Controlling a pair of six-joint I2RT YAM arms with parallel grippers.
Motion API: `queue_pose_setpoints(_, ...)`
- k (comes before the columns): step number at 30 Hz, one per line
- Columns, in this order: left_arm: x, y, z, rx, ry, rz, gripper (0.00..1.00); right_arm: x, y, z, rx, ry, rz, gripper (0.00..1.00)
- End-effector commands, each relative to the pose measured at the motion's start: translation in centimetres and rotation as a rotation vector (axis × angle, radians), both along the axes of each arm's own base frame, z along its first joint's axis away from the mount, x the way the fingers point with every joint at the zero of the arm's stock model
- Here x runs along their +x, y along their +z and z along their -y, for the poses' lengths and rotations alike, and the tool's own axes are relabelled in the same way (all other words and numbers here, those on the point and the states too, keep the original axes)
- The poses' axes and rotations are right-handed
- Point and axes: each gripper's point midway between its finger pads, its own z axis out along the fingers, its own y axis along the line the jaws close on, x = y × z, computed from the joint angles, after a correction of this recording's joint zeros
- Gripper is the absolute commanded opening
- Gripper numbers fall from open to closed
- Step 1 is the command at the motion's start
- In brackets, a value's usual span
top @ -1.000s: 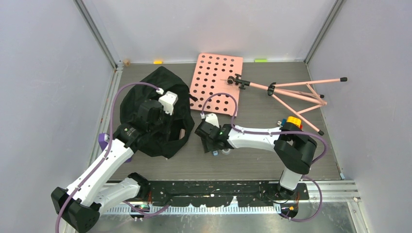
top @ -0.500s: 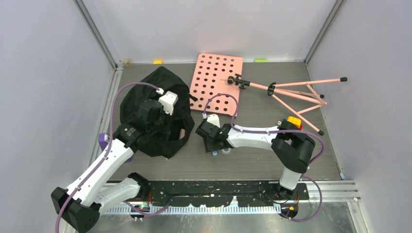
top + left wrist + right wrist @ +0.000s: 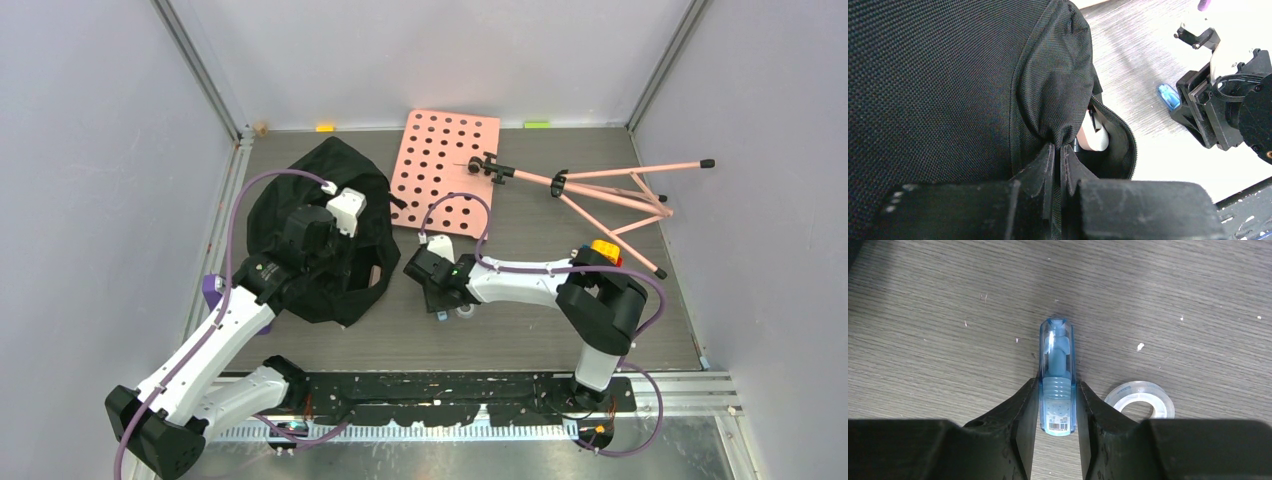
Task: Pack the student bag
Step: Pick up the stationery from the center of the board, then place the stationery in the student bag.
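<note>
On the worktop: right claw closed onto blue tube.
We note left claw pinched shut on student bag rim; white item inside.

left gripper pinched shut, arm stretched forward; right gripper clamped, arm bent low leftward.

a white thing inside the student bag is mostly hidden by its fabric.
</note>
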Motion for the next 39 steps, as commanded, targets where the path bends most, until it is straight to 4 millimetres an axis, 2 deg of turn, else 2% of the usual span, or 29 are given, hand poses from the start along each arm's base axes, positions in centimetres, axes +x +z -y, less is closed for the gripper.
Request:
queue_pose_setpoints(1, 0.2, 1.6, -0.2, -0.025, 0.008, 0.057, 0.0, 0.4, -0.2, 0.0, -0.014, -0.016, 0.01, 0.35)
queue_pose_setpoints(4, 0.2, 1.7, -0.2, -0.025, 0.011, 0.06, 0.0, 0.5, -0.3, 0.1, -0.019, -0.017, 0.013, 0.31)
queue_pose_setpoints(6, 0.2, 1.7, -0.2, -0.025, 0.011, 0.062, 0.0, 0.5, -0.2, 0.1, -0.02, -0.015, 0.013, 0.21)
queue_pose_setpoints(7, 0.1, 1.8, -0.2, -0.026, 0.011, 0.063, 0.0, 0.5, 0.1, 0.0, -0.012, -0.014, 0.017, 0.15)
queue_pose_setpoints(10, 0.1, 1.8, -0.3, -0.026, 0.012, 0.065, 0.0, 0.7, 1.7, -0.6, 0.034, -0.011, 0.035, 0.1)
queue_pose_setpoints(16, 0.2, 1.9, -0.3, -0.026, 0.013, 0.067, 0.0, 1.1, 8.4, -2.3, 0.207, 0.022, 0.114, 0.08)
queue_pose_setpoints(21, 0.2, 1.8, -0.3, -0.025, 0.013, 0.065, 0.0, 1.1, 12.4, -4.3, 0.344, 0.065, 0.147, 0.08)
queue_pose_setpoints(28, 0.2, 1.7, -0.2, -0.024, 0.012, 0.061, 0.0, 1.5, 19.2, -8.7, 0.587, 0.159, 0.254, 0.08)
queue_pose_setpoints(36, 0.2, 1.8, -0.3, -0.025, 0.013, 0.064, 0.0, 2.1, 22.2, -13.3, 0.74, 0.24, 0.304, 0.07)
queue_pose_setpoints(39, 0.2, 1.7, -0.2, -0.026, 0.01, 0.061, 0.0, 1.9, 21.6, -14.3, 0.739, 0.256, 0.275, 0.07)
